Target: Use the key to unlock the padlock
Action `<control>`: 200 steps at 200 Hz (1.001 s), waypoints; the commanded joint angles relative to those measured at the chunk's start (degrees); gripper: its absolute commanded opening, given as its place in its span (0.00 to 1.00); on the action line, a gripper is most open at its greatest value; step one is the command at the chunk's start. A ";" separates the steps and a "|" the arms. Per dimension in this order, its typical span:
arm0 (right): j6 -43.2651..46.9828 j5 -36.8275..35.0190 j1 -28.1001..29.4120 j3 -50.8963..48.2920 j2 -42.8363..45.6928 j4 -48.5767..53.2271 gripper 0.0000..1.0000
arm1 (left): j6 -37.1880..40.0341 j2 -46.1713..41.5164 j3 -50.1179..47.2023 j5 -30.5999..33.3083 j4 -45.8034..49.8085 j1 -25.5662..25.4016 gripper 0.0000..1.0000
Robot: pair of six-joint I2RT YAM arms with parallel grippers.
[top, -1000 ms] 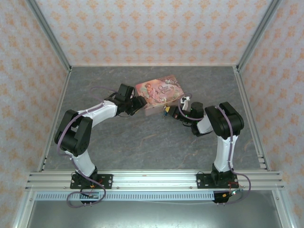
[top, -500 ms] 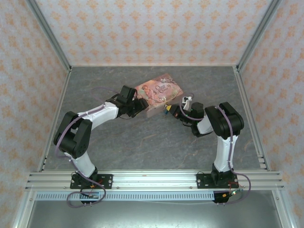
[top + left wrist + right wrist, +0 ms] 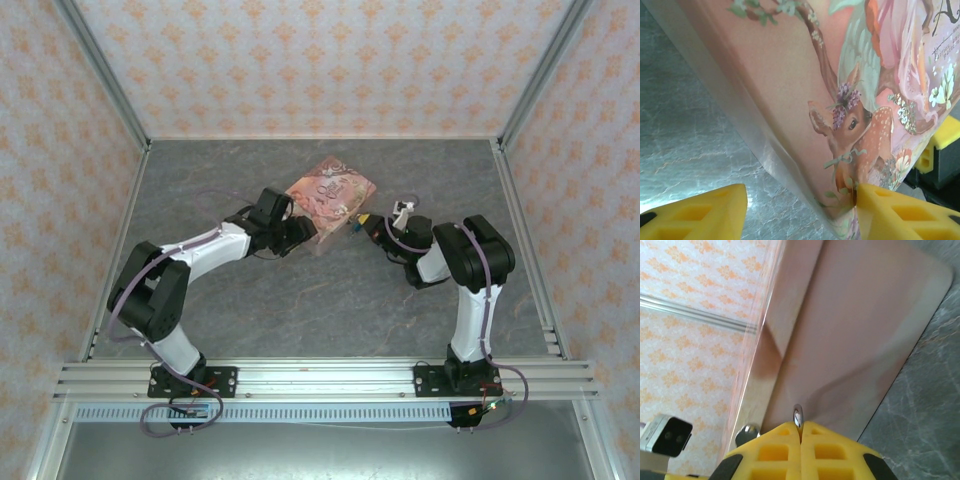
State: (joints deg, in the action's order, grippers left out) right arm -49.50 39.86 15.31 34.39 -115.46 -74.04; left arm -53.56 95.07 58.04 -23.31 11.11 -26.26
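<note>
The pink illustrated tin (image 3: 330,188) lies tilted at mid-table. My left gripper (image 3: 302,232) is open at the tin's near left corner. In the left wrist view the tin (image 3: 805,90) has its corner between the jaws; the right finger (image 3: 905,210) touches it and the left finger (image 3: 695,212) stands apart. My right gripper (image 3: 362,224) is shut at the tin's near right edge. A thin shiny metal piece (image 3: 798,417), apparently the key, sticks out between its fingers against the tin's plain side (image 3: 855,335). A tiny teal-dark speck (image 3: 352,227), perhaps the padlock, sits at the tips.
A round metal knob (image 3: 749,431) shows beside the right fingers at the tin's edge. The grey table (image 3: 300,290) is walled by patterned panels. The right gripper's yellow and black fingers (image 3: 940,145) show beyond the tin in the left wrist view.
The tin has turned. My left gripper has followed its near corner to the right. My right gripper has moved slightly back and up with the metal piece.
</note>
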 commanded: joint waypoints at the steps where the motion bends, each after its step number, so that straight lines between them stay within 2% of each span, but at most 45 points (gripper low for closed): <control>1: 1.26 -2.54 -1.11 -0.12 2.02 -2.18 0.00 | 0.42 -0.68 -2.49 2.21 8.15 -0.31 0.59; 34: 8.47 -2.42 -2.35 -2.69 8.73 6.10 0.00 | 1.92 -1.25 -1.57 2.48 9.20 1.36 0.59; 63: 16.15 -2.41 -2.48 -3.72 17.08 18.58 0.00 | 4.32 -4.84 -1.16 4.36 7.69 2.35 0.60; 105: 28.71 -0.31 -2.52 -1.69 29.41 46.26 0.00 | 9.03 -15.88 -1.92 15.79 3.31 2.44 0.68; 146: 42.51 1.48 -1.91 4.91 40.40 82.49 0.00 | 11.73 -22.43 -4.05 25.90 -6.34 2.42 0.76; 171: 44.11 3.06 -1.53 7.69 42.75 96.51 0.00 | 12.85 -23.23 -3.55 28.73 -9.21 2.46 0.78; 200: 40.99 3.78 0.07 8.16 41.20 102.48 0.00 | 13.81 -25.76 -5.71 28.27 -14.01 2.53 0.83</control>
State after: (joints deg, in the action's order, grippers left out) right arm -9.15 42.04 14.09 41.87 -73.45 15.05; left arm -41.95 72.03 54.35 1.21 2.96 -23.94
